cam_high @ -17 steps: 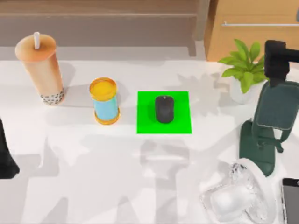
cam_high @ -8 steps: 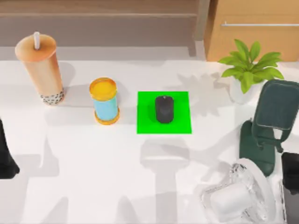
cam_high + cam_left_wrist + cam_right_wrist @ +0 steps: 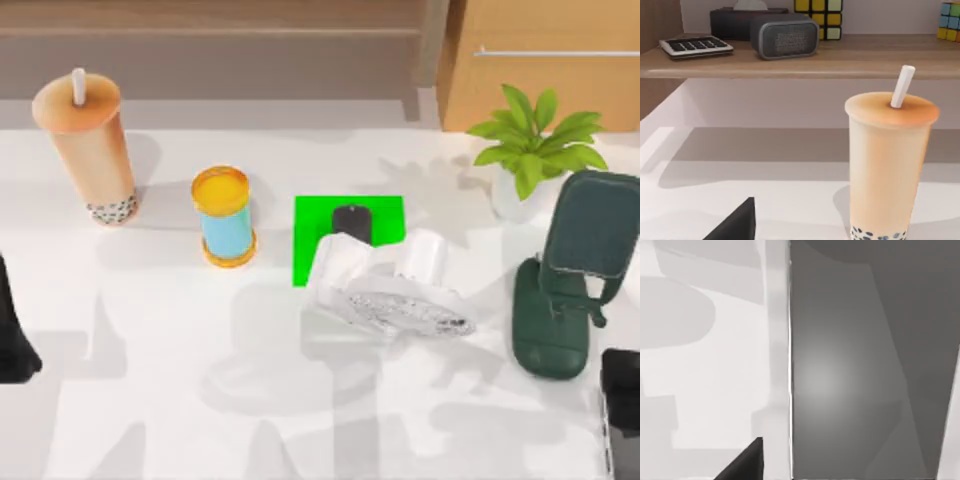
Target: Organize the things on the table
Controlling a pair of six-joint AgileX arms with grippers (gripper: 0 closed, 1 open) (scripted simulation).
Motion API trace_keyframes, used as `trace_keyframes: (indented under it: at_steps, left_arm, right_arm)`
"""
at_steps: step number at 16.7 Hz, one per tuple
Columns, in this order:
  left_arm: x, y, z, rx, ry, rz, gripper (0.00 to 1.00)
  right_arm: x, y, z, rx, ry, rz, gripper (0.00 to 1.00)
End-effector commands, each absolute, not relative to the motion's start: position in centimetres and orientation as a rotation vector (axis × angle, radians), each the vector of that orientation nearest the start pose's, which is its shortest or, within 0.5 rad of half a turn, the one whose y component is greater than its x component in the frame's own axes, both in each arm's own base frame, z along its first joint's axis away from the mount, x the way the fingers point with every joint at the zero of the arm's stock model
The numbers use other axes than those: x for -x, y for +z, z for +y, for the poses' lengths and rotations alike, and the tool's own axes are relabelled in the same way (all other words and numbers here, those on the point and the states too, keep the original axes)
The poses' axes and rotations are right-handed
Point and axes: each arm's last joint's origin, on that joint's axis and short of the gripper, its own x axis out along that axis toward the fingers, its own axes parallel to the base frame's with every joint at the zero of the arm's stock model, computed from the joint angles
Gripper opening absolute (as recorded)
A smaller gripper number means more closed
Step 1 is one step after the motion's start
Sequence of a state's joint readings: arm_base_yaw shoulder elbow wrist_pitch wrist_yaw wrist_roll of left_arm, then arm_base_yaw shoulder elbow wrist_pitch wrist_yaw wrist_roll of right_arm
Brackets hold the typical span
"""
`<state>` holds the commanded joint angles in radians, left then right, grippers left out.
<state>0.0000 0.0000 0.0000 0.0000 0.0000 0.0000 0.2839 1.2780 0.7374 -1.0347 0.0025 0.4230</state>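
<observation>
Top view: fan [image 3: 385,285] is lying across green patch [image 3: 312,235], crowding black gadget [image 3: 351,221]; right gripper [image 3: 622,385] is hovering over phone [image 3: 625,455] at table [image 3: 180,400] edge, finger state unclear.

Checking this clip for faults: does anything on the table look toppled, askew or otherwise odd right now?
Yes. The white desk fan lies tipped over across the lower edge of the green patch, partly covering the small black gadget. The bubble tea cup stands upright at the table's left.

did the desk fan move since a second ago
Yes. The white desk fan went from the table's lower right corner up and left, now tipped over the green patch, partly covering the black gadget.
</observation>
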Motion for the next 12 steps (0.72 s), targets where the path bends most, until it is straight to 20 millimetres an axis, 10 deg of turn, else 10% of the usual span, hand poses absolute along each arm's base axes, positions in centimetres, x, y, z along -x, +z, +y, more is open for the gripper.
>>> trace_keyframes:
  at_steps: [12]
  left_arm:
    - [-10.6,16.0,-0.1,0.000,0.000,0.000,1.00]
  right_arm:
    - [-16.9,10.7,5.0,-0.105,-0.125,1.602,1.00]
